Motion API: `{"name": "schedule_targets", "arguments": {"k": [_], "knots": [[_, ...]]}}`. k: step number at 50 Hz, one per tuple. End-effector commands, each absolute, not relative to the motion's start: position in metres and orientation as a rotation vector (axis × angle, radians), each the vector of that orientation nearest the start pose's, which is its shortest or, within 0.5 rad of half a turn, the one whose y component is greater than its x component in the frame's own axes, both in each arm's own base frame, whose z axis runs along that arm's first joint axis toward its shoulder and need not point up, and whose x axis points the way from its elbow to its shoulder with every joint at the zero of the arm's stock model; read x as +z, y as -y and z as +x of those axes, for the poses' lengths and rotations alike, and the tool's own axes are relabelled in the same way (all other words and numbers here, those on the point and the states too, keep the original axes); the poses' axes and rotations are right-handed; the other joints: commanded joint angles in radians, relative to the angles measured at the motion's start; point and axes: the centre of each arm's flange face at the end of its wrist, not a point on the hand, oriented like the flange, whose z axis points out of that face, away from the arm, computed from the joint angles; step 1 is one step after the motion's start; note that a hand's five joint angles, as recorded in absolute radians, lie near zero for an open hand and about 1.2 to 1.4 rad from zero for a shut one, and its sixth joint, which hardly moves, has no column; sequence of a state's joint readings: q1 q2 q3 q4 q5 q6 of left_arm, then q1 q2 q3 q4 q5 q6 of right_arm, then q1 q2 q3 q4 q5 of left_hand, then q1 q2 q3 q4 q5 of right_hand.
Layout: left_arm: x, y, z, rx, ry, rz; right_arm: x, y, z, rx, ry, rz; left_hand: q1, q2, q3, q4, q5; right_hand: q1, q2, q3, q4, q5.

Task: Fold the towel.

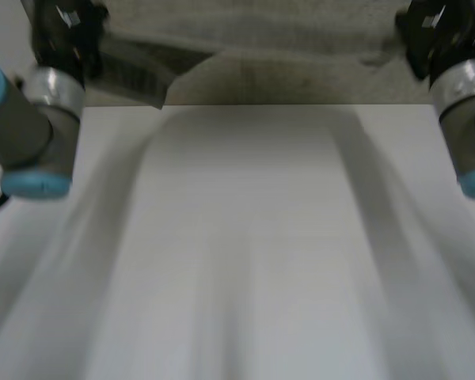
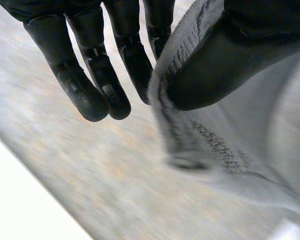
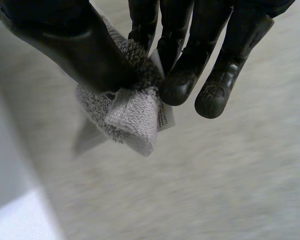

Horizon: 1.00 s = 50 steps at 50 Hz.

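The grey towel (image 1: 253,47) hangs stretched between my two hands at the far side of the white table (image 1: 245,253). My left hand (image 1: 63,36) holds its left end. In the left wrist view the thumb (image 2: 230,55) presses the towel's hemmed edge (image 2: 190,125) against the straight fingers (image 2: 90,85). My right hand (image 1: 435,36) holds the right end. There the thumb (image 3: 75,45) and fingers (image 3: 190,65) pinch a bunched corner (image 3: 132,117) with a small white label. More of the towel hangs by the left hand.
The white table top reaches from the concrete behind it to the near side. A strip of it shows beside the towel (image 2: 25,205) and under the right hand (image 3: 20,215). My grey forearms (image 1: 32,134) flank the table.
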<state>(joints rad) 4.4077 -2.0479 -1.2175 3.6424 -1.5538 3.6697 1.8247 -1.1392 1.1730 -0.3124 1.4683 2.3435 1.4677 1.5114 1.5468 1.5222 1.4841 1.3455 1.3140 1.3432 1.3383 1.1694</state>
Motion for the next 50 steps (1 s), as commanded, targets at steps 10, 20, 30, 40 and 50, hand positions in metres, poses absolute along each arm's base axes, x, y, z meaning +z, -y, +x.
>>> {"name": "schedule_targets", "arguments": {"k": [10,20,30,40,50], "knots": [[0.121,0.326,-0.252,-2.209,-1.804,1.02,0.132,0.335,0.236,-1.986,-2.216,-1.501,-0.071,-0.115,-0.151,-0.126,-0.262,0.051,0.082,0.053,0.058,0.052],[0.151,0.298,-0.223,-2.112,-1.723,1.065,0.183,0.316,0.204,-2.097,-2.268,-1.409,-0.071,-0.115,-0.151,-0.126,-0.262,0.051,0.082,0.053,0.058,0.052],[0.203,0.248,-0.212,-2.183,-1.71,1.103,0.237,0.275,0.162,-1.938,-2.419,-1.354,-0.071,-0.115,-0.151,-0.126,-0.262,0.051,0.082,0.053,0.058,0.052],[0.224,0.236,-0.206,-2.273,-1.822,1.033,0.246,0.281,0.148,-1.833,-2.424,-1.382,-0.071,-0.115,-0.151,-0.126,-0.262,0.051,0.082,0.053,0.058,0.052],[0.182,0.31,-0.229,-2.238,-1.881,1.101,0.21,0.352,0.18,-1.786,-2.403,-1.382,-0.071,-0.115,-0.151,-0.126,-0.262,0.051,0.082,0.053,0.058,0.052]]}}
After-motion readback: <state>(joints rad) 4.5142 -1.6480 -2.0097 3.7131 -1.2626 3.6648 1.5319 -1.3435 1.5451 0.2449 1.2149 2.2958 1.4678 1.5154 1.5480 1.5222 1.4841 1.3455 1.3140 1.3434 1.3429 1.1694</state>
